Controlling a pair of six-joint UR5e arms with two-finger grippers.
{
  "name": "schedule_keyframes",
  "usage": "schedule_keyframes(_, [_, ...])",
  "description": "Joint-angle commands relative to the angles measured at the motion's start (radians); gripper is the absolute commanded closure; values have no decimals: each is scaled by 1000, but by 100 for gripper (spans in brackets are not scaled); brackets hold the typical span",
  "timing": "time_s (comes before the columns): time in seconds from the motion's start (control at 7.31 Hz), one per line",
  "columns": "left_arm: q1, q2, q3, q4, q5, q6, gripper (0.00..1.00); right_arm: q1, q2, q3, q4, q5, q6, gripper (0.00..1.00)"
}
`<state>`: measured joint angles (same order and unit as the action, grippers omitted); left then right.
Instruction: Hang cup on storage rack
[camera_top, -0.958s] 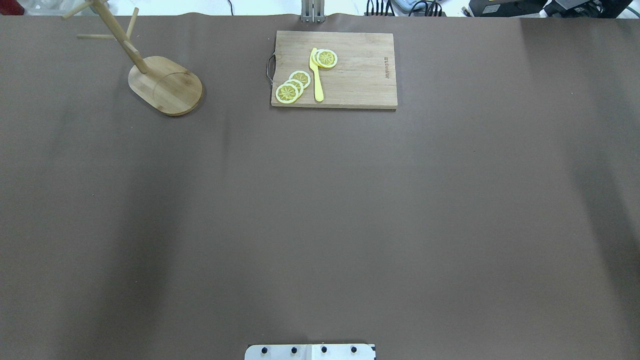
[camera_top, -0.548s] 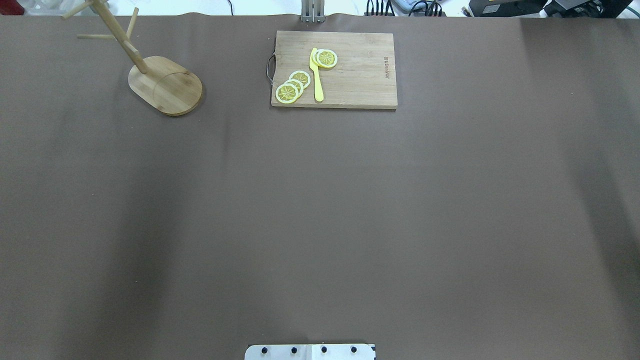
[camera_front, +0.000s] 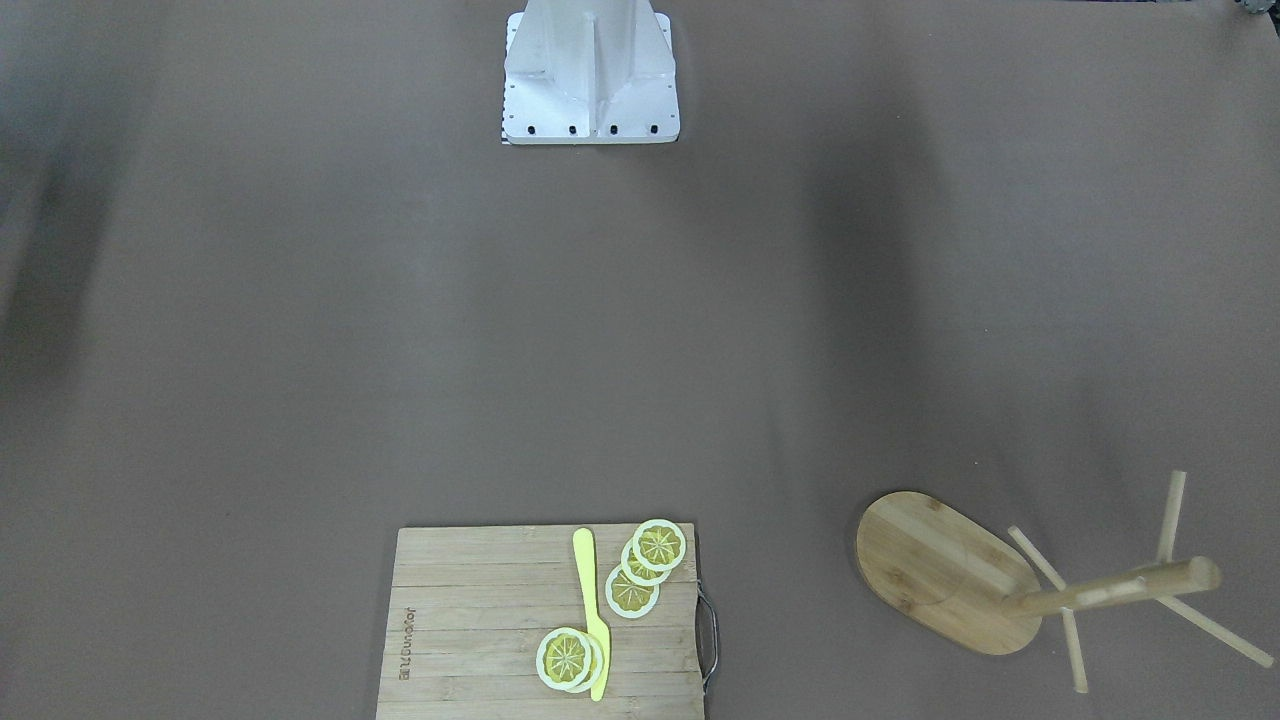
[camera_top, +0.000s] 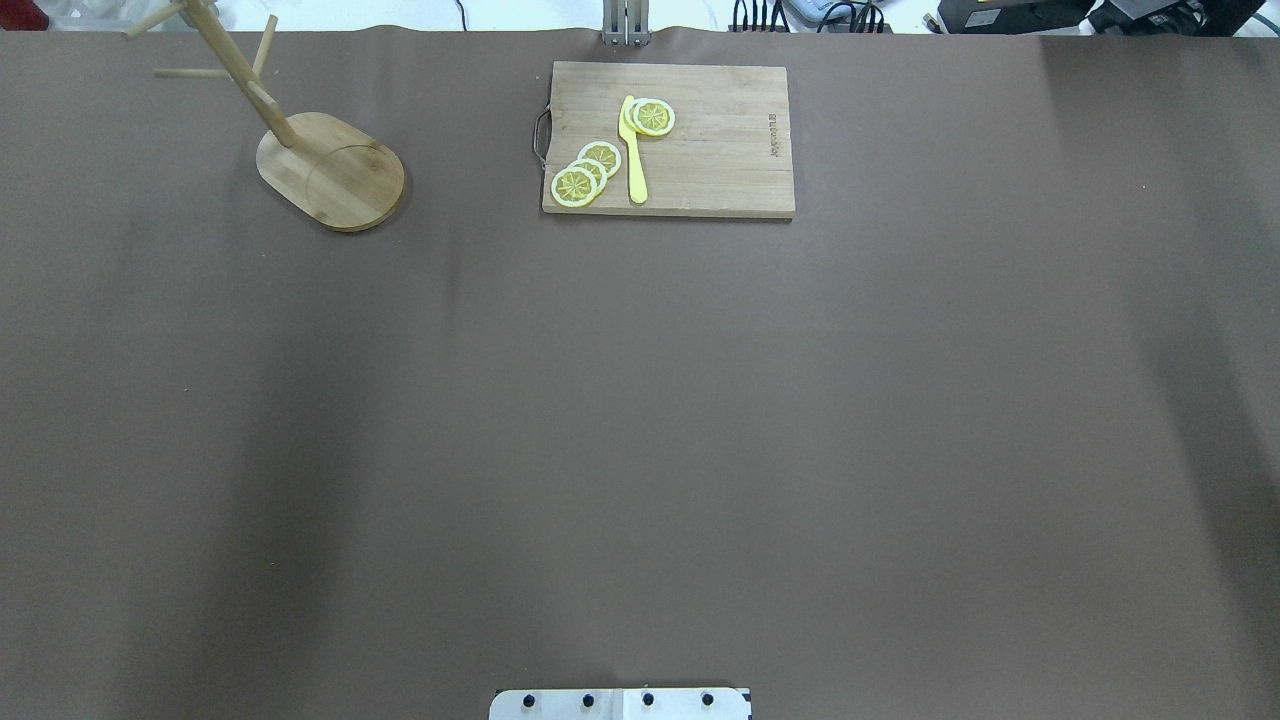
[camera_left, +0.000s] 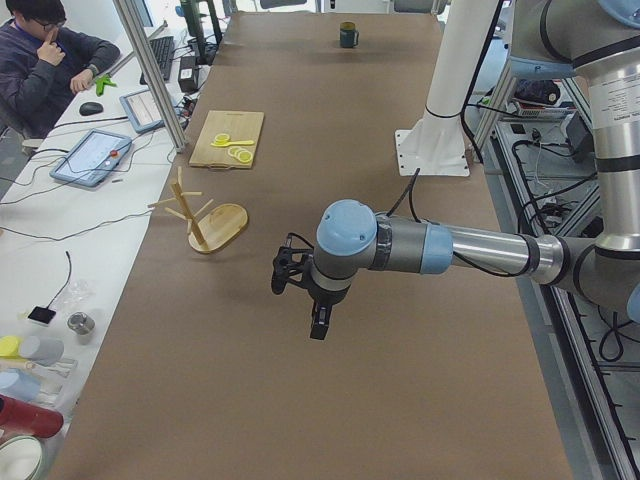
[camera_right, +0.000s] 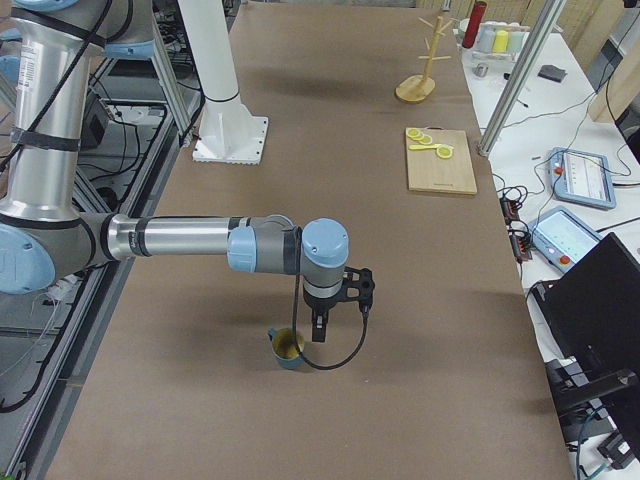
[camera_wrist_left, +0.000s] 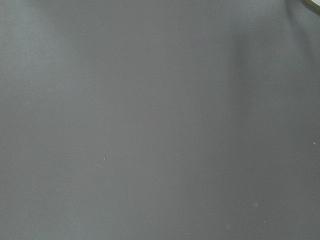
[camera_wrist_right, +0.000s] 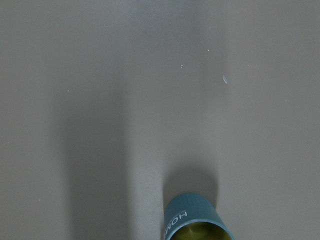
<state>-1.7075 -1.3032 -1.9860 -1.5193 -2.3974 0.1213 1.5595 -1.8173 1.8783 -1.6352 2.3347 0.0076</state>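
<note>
The blue-grey cup (camera_right: 287, 347) stands upright on the brown table at the robot's right end, its yellow-green inside showing. It also shows in the right wrist view (camera_wrist_right: 192, 217) at the bottom edge, and far off in the exterior left view (camera_left: 347, 35). My right gripper (camera_right: 318, 330) points down just beside the cup; I cannot tell if it is open or shut. The bamboo storage rack (camera_top: 330, 170) stands at the far left, with its pegs bare (camera_front: 940, 570). My left gripper (camera_left: 318, 322) hangs over bare table; I cannot tell its state.
A wooden cutting board (camera_top: 700, 150) with lemon slices and a yellow knife (camera_top: 633, 150) lies at the far middle edge. The robot's white base (camera_front: 590, 80) is at the near edge. An operator (camera_left: 40, 60) sits beyond the table's far side.
</note>
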Motion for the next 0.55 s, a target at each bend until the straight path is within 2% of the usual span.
schedule_keyframes(0.0, [0, 2, -20, -1, -2, 0, 1, 1, -40, 54, 0, 3, -1, 0])
schedule_keyframes(0.14, [0, -4, -22, -5, -8, -2, 1, 1, -42, 85, 0, 5, -2, 0])
schedule_keyframes(0.27, [0, -13, -19, -40, -98, -5, 1, 1, -49, 126, 0, 6, -2, 0])
schedule_keyframes(0.41, [2, -21, 13, -174, -150, -11, 1, 2, -68, 166, 0, 5, -3, 0])
